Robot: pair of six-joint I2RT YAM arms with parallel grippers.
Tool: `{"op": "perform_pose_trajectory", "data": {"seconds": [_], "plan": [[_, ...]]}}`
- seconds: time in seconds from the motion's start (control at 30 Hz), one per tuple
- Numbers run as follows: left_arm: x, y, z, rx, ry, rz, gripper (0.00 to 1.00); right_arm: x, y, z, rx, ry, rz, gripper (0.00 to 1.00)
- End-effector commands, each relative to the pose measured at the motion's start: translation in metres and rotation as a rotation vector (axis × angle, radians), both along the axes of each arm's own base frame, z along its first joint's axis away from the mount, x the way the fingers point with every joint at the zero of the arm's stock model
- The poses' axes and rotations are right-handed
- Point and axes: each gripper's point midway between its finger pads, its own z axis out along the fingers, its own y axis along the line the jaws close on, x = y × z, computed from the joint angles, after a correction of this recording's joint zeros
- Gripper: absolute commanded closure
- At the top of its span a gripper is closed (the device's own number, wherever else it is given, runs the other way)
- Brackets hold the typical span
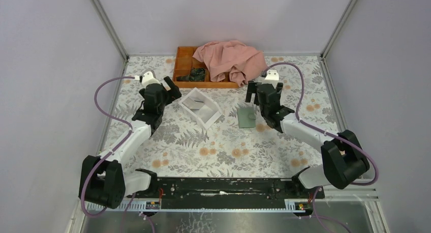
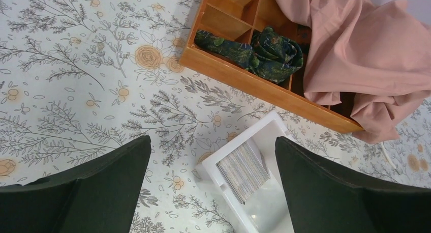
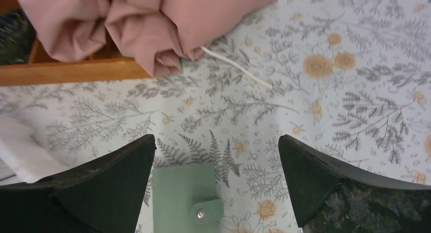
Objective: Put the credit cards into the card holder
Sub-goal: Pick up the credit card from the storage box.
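The credit cards (image 2: 243, 169) are a greyish stack leaning inside a white open-topped box (image 2: 219, 176); from above the credit cards (image 1: 194, 103) show in the same box (image 1: 209, 120). My left gripper (image 2: 213, 141) hovers open to the left of the box, holding nothing. The card holder (image 3: 183, 200), dull grey-green with its snap tab fastened, lies flat on the table. My right gripper (image 3: 217, 139) stands open beyond the holder and to its right, empty. In the top view the left gripper (image 1: 173, 93) is left of the box and the right gripper (image 1: 255, 102) is just beyond the card holder (image 1: 247, 117).
An orange wooden tray (image 1: 184, 65) stands at the back with a dark green patterned cloth (image 2: 269, 52) in one compartment and a pink cloth (image 1: 231, 60) draped over its right side. A thin white cord (image 3: 236, 67) lies beside the pink cloth.
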Motion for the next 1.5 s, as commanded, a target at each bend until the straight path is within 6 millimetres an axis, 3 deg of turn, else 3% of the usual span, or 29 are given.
{"op": "perform_pose_trajectory", "data": {"seconds": [0.0,0.1,0.2,0.3,0.53,0.77,1.0,1.2,1.47], "plan": [[0.002,0.009,0.018,0.037,-0.04,0.037,0.0,0.008,0.0,0.053,0.022,-0.207,0.023,0.01],[-0.001,0.008,0.022,0.025,-0.055,0.038,0.0,0.004,0.001,0.069,0.077,-0.315,0.039,0.01],[-0.003,0.008,0.02,0.017,-0.048,0.044,0.0,0.002,0.034,0.081,0.114,-0.356,0.233,0.01],[-0.003,0.008,0.014,0.001,-0.025,0.055,0.0,0.009,0.067,0.082,0.118,-0.279,0.373,0.0],[-0.016,0.015,0.001,-0.055,0.042,0.141,0.0,0.004,0.146,0.085,0.183,-0.162,0.642,0.09],[-0.038,0.019,-0.025,-0.151,0.094,0.217,0.01,-0.002,0.221,0.064,0.132,-0.031,0.8,0.11],[-0.054,0.013,-0.053,-0.243,0.152,0.239,0.12,-0.009,0.277,0.039,0.108,0.06,0.917,0.18],[-0.065,0.01,-0.068,-0.308,0.165,0.247,0.23,-0.008,0.304,0.025,0.095,0.096,0.96,0.21],[-0.074,0.006,-0.086,-0.341,0.19,0.239,0.25,-0.003,0.321,0.013,0.108,0.135,0.988,0.26]]}}
